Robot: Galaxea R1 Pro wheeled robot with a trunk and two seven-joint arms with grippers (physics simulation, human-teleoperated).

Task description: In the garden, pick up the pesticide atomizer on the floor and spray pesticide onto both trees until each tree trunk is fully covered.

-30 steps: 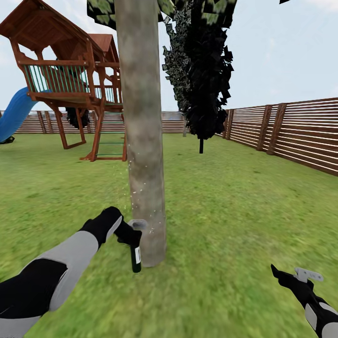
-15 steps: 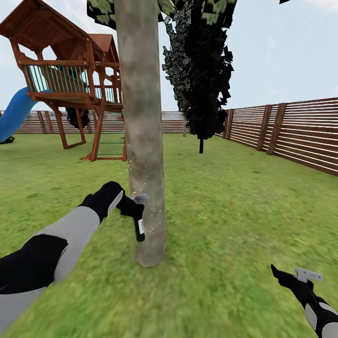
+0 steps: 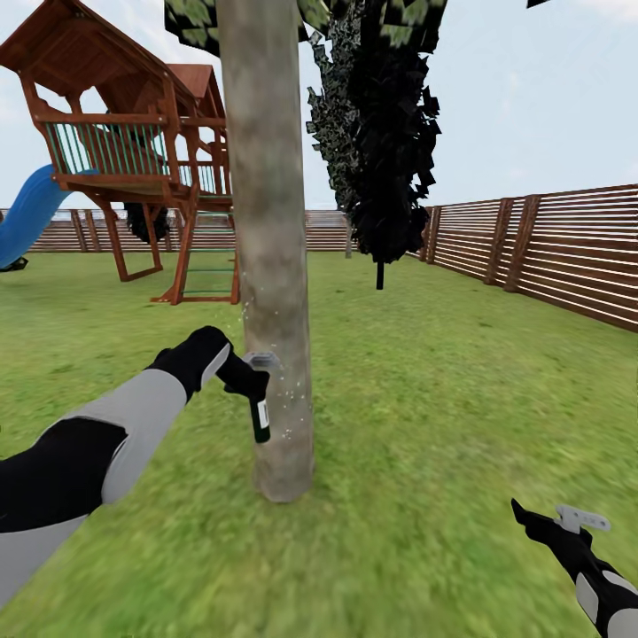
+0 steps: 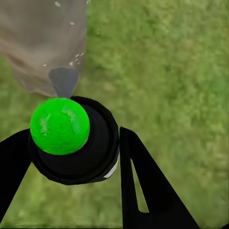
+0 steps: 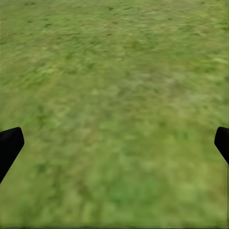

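Note:
A thick grey-brown tree trunk [image 3: 270, 266] rises from the grass [image 3: 425, 416] in the middle of the head view. My left gripper [image 3: 251, 383] is shut on the slim black pesticide atomizer [image 3: 260, 420], which hangs against the trunk's left side, with pale droplets speckling the bark around it. From the left wrist the atomizer [image 4: 76, 140] shows its green cap between the black fingers [image 4: 143, 191], the trunk's base [image 4: 45, 45] just beyond. My right gripper [image 3: 558, 523] hovers open and empty low at the right over grass [image 5: 114, 114].
A wooden playhouse [image 3: 124, 142] with a blue slide [image 3: 31, 213] stands back left. A near-black cypress [image 3: 385, 133] grows behind the trunk. A brown slat fence [image 3: 549, 248] runs along the right and far side. Open lawn lies all around.
My left gripper has risen along the trunk with the atomizer, from near the trunk's base to about knee height. The right arm has stayed still.

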